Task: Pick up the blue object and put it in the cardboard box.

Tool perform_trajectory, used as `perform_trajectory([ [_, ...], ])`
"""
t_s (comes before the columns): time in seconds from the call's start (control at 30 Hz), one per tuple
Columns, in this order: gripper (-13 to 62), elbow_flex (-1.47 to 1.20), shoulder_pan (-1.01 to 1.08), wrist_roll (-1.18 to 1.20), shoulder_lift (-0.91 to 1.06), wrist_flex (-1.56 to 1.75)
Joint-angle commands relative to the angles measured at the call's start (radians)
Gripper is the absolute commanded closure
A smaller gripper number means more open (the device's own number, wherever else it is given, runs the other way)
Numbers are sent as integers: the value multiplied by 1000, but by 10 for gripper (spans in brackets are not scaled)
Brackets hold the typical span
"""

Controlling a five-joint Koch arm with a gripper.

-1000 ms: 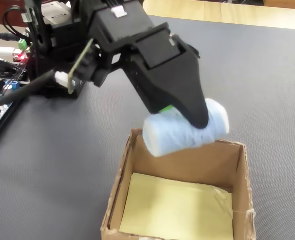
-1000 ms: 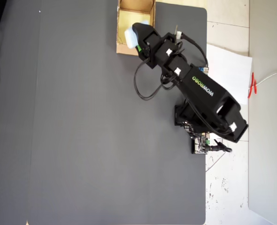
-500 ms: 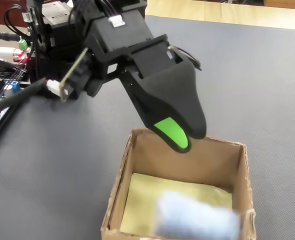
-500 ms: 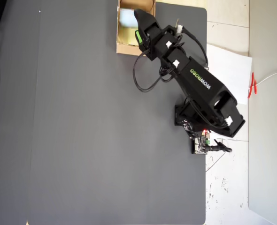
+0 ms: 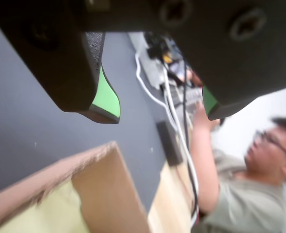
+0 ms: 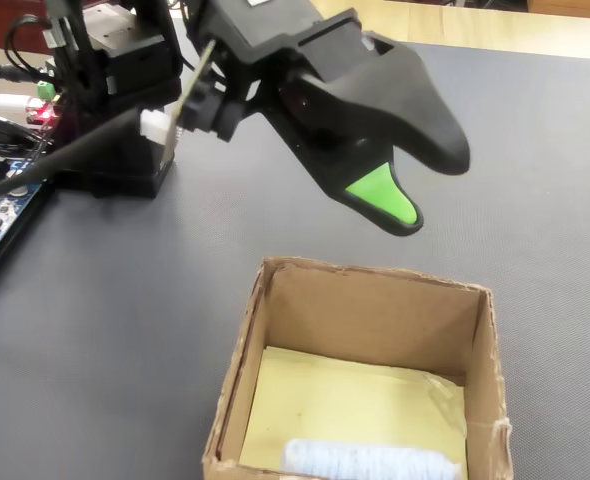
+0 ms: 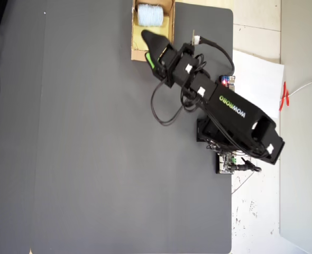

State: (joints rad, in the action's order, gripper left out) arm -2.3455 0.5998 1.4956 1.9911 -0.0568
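Observation:
The blue object lies on the pale yellow bottom of the cardboard box, against its near wall in the fixed view. In the overhead view the blue object rests in the far part of the cardboard box. My gripper hangs above and behind the box, open, with nothing between its green-padded fingers. From overhead, the gripper is over the box's near end. The wrist view shows the gripper with jaws wide apart above a box flap; the blue object is out of that view.
Circuit boards and cables lie beside the arm's base at the left of the fixed view. A white paper sheet lies off the dark mat. A person sits beyond the table in the wrist view.
The gripper opened and the blue object dropped into the box, coming to rest on its bottom. The gripper then rose and pulled back from the box.

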Motion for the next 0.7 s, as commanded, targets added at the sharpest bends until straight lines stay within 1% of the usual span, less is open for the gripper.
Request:
perform_trajectory([
  [0.0,154,21,-60,57,71,106],
  [0.23,154,-123,-272,66,198,95],
  [0.37,154,-288,-397,101,316,109],
  [0.43,153,-364,-434,101,371,109],
  [0.67,153,-529,-449,103,379,109],
])
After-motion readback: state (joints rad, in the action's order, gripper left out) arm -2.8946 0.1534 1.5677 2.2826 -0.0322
